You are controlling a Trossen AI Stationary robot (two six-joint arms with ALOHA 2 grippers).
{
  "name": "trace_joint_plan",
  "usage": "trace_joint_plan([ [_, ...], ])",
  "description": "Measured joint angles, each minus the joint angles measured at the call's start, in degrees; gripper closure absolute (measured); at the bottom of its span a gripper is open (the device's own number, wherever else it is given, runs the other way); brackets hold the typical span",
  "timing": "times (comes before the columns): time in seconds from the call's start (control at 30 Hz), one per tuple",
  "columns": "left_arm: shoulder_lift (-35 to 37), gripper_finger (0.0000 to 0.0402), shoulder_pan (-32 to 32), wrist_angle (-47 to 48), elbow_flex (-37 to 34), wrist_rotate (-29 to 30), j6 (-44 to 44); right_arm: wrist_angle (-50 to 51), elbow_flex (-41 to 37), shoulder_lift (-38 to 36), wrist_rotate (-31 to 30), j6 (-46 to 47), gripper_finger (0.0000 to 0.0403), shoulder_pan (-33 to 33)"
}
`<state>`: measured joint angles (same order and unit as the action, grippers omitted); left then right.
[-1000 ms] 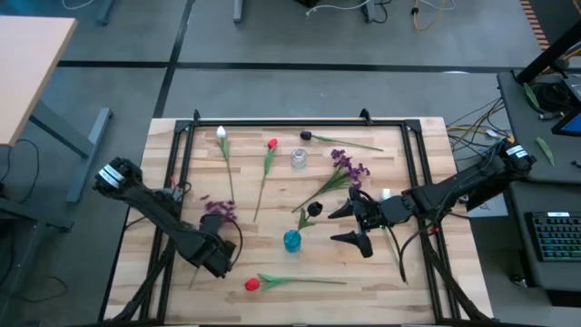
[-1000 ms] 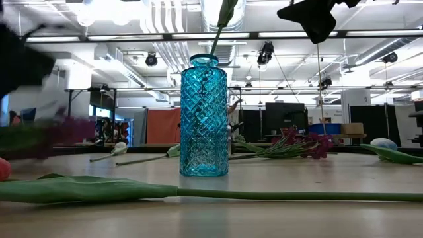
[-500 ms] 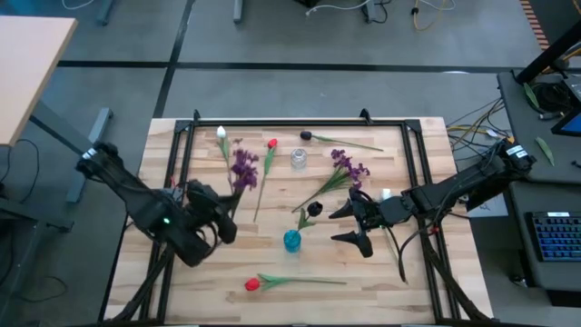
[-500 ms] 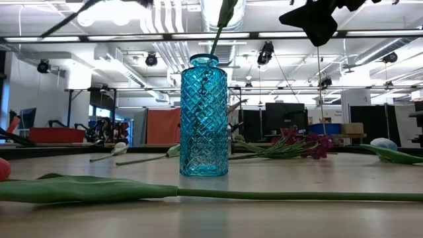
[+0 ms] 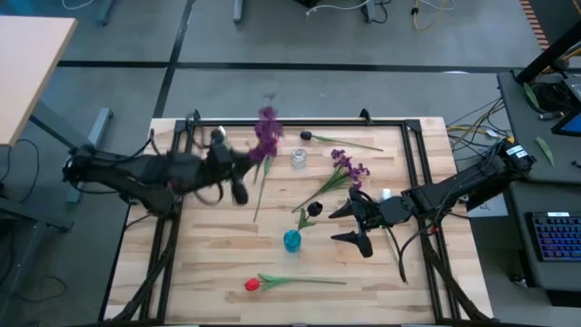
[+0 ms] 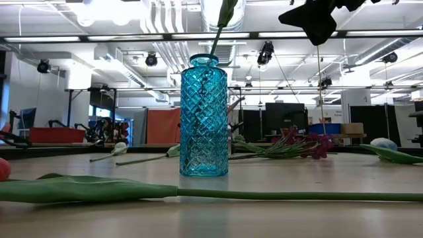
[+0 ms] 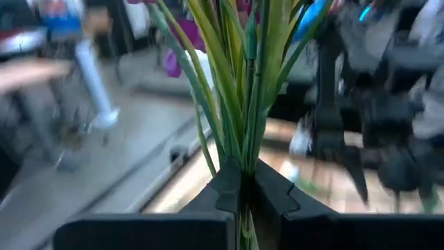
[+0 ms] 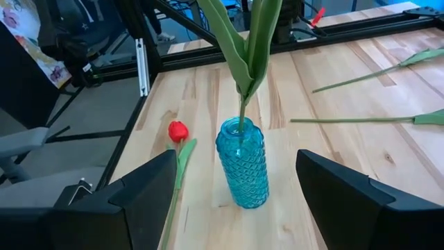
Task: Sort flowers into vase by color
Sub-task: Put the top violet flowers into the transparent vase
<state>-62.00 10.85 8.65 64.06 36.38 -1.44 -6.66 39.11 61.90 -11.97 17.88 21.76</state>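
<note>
Currently, by item:
Left gripper [image 7: 239, 187]: jaws clamped on the purple flower [image 5: 266, 136] stems; only the left wrist view shows the grip. From above it is raised over the table's far left part.
Right gripper [image 5: 349, 223]: jaws wide apart, just beside the blue vase [image 5: 291, 240].
Blue vase: holds one dark flower [image 5: 313, 209]; the right wrist view shows its stem entering the neck.
Clear vase [image 5: 298, 159]: seen from above only.
Table [image 5: 218, 263]: red tulip [image 5: 251, 284] lies at the near edge; white bud [image 5: 221, 133] and a second purple spray [image 5: 348, 167] lie farther back.
</note>
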Motion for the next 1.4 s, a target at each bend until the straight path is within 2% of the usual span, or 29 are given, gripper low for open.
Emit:
trace_joint_plan([
  [0.13, 0.5, 0.0401, -11.7, -26.6, -13.7, -13.1, 7.6, 0.0, 0.0, 0.0, 0.0, -0.1, 0.0113, 0.0],
  [0.3, -3.3, 0.0401, -25.3, -55.2, -28.3, -29.9, 3.9, -0.2, 0.0, 0.0, 0.0, -0.1, 0.0117, 0.0],
  [0.4, -7.8, 0.0401, -30.6, -69.3, -33.7, -32.6, -0.8, -0.2, 0.0, 0.0, -0.1, -0.1, 0.0117, 0.0],
  [0.53, -13.8, 0.0401, -33.8, -80.2, -35.6, -32.9, -2.6, -0.3, 0.0, 0.0, -0.1, 0.0, 0.0115, 0.0],
  [0.9, -29.3, 0.0401, -35.1, -82.1, -27.7, -35.7, -2.1, -0.5, 0.0, 0.1, -1.6, 0.7, 0.0115, 0.0],
  [1.4, -36.0, 0.0401, -35.1, -81.9, -25.1, -35.9, -3.6, 0.4, -0.1, 0.1, -1.6, 1.6, 0.0119, 0.0],
])
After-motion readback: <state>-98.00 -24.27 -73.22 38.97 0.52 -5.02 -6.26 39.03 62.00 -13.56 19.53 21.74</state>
